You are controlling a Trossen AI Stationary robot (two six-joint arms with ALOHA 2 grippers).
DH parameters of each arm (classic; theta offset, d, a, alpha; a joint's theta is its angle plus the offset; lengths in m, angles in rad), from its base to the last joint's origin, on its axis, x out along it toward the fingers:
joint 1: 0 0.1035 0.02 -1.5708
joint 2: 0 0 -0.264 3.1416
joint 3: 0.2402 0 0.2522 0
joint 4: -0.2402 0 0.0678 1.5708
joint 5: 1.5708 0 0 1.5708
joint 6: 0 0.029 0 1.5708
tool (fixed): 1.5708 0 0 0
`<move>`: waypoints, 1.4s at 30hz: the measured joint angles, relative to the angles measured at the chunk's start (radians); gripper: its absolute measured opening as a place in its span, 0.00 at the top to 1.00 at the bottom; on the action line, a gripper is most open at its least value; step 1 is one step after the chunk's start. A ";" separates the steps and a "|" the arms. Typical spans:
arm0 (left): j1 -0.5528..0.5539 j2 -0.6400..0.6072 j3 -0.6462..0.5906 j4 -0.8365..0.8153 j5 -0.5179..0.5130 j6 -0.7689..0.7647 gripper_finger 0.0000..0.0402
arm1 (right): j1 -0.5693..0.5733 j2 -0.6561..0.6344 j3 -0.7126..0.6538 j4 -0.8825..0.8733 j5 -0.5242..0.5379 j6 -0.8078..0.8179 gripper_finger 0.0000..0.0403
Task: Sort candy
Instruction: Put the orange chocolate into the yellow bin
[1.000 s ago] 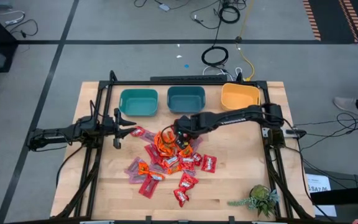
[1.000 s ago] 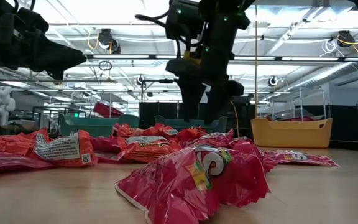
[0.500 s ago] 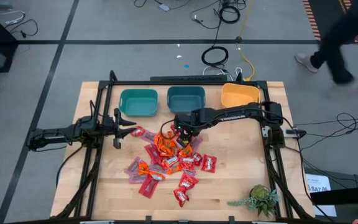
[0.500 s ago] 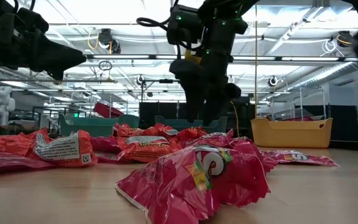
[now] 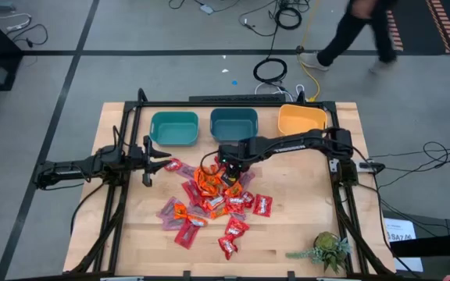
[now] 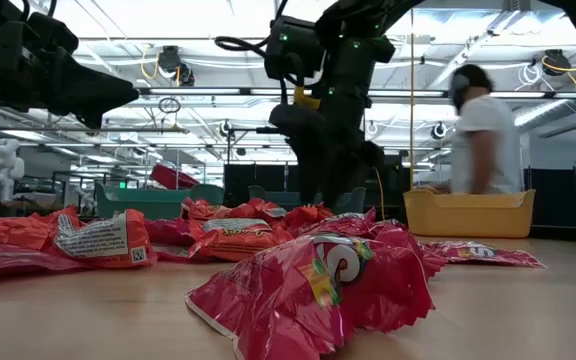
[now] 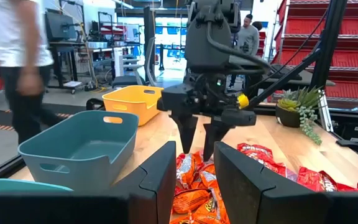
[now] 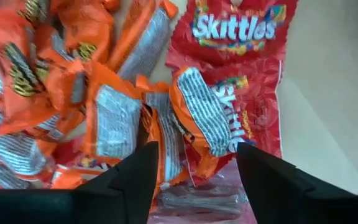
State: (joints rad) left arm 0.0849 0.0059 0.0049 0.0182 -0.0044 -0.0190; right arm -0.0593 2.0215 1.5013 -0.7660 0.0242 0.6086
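The candy lies in a loose pile of red, orange and pinkish-mauve wrappers at the table's middle. My right gripper hangs over the pile's far part, pointing down and open. In the right wrist view the right gripper stands over orange wrappers beside a red Skittles pack. In the left wrist view its fingertips reach just to the orange sweets. My left gripper waits open at the pile's left edge, held level above the table.
Three bins stand along the far edge: teal, blue-teal and yellow. A small plant sits at the near right corner. Bare wood lies near and right of the pile. A person walks beyond the far edge.
My right gripper has stayed over the orange sweets at the pile's far part; its fingers stayed open. A person has walked across the room behind the table.
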 joint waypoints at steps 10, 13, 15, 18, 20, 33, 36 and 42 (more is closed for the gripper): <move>0.000 0.000 0.000 0.000 0.000 0.000 0.71 | 0.002 0.021 0.000 -0.001 0.002 0.003 0.69; 0.000 0.000 0.000 0.000 0.000 0.000 0.71 | 0.002 0.021 0.000 -0.001 0.004 0.003 0.78; 0.000 0.000 0.000 0.000 0.000 0.000 0.71 | 0.002 0.021 0.000 -0.005 0.004 0.002 0.85; 0.000 0.000 0.000 0.000 0.000 0.000 0.71 | 0.005 0.009 -0.001 -0.025 0.005 -0.006 0.96; 0.000 0.000 0.000 0.000 0.000 0.000 0.71 | 0.007 -0.008 -0.001 -0.026 0.009 -0.016 0.99; 0.000 0.000 0.000 0.000 0.000 0.000 0.71 | 0.004 -0.203 -0.001 -0.111 0.054 -0.002 1.00; 0.000 0.000 0.000 0.000 0.000 0.000 0.71 | -0.011 -0.267 -0.001 -0.141 0.056 -0.012 1.00; 0.000 0.000 0.000 0.000 0.000 0.000 0.71 | -0.070 -0.403 -0.036 -0.165 0.101 -0.042 1.00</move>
State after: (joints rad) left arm 0.0849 0.0060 0.0051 0.0181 -0.0044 -0.0189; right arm -0.1298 1.6184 1.4654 -0.9313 0.1252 0.5667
